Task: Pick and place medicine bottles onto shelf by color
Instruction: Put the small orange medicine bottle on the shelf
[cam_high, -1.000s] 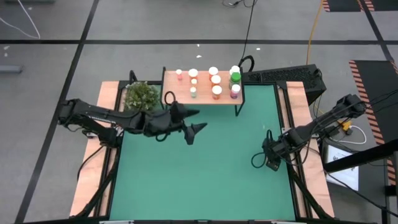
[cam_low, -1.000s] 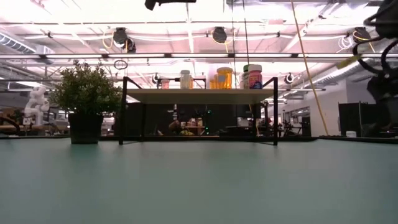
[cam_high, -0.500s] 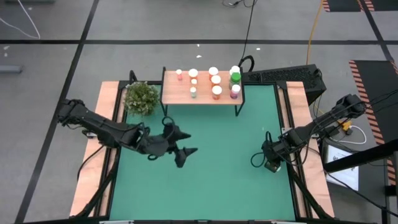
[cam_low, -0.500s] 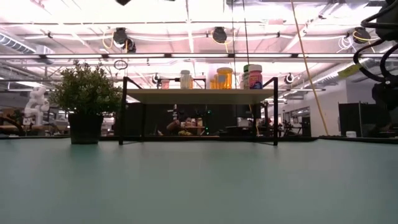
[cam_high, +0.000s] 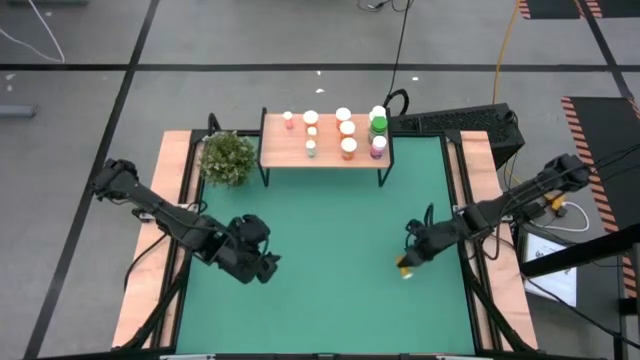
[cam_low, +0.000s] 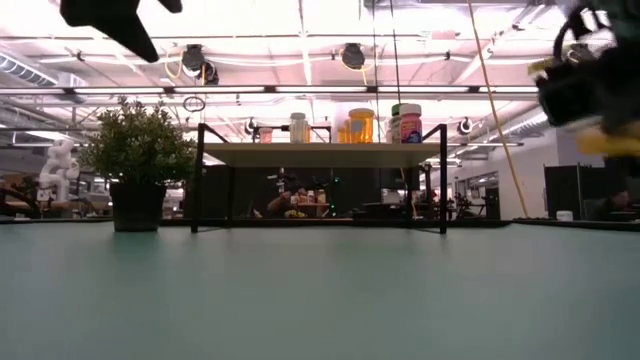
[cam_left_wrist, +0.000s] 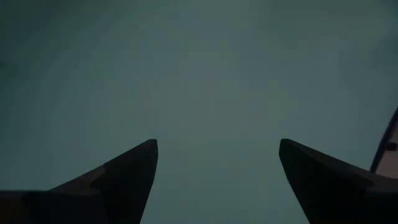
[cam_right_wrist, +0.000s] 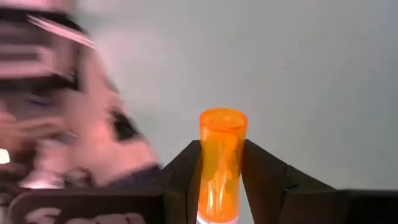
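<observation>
The shelf (cam_high: 325, 140), a light-wood board on black legs, stands at the mat's far edge with several medicine bottles (cam_high: 347, 127) upright on it. My right gripper (cam_high: 408, 258) is over the mat's right half, shut on an orange bottle (cam_right_wrist: 221, 163) with a white cap (cam_right_wrist: 217, 219). Over the mat's near left my left gripper (cam_left_wrist: 217, 146) is open above bare green mat with nothing between its fingers. In the low view both grippers are high above the mat. My right gripper pinches the orange bottle's body (cam_right_wrist: 208, 177) between its two fingers, one on each side. The bottle lies across the fingers at their tips, its white cap sticking out toward the mat's near side. It is lifted clear of the mat.
A bushy green plant (cam_high: 227, 157) in a dark pot stands just left of the shelf. The green mat (cam_high: 330, 300) lies bare between the arms and the shelf. Wooden table edges flank the mat on both sides.
My left gripper has drawn back from beside the shelf toward the table's near left and tipped to face the mat, staying open. My right gripper has shifted a little toward the table's left and turned, so the orange bottle now shows below it.
</observation>
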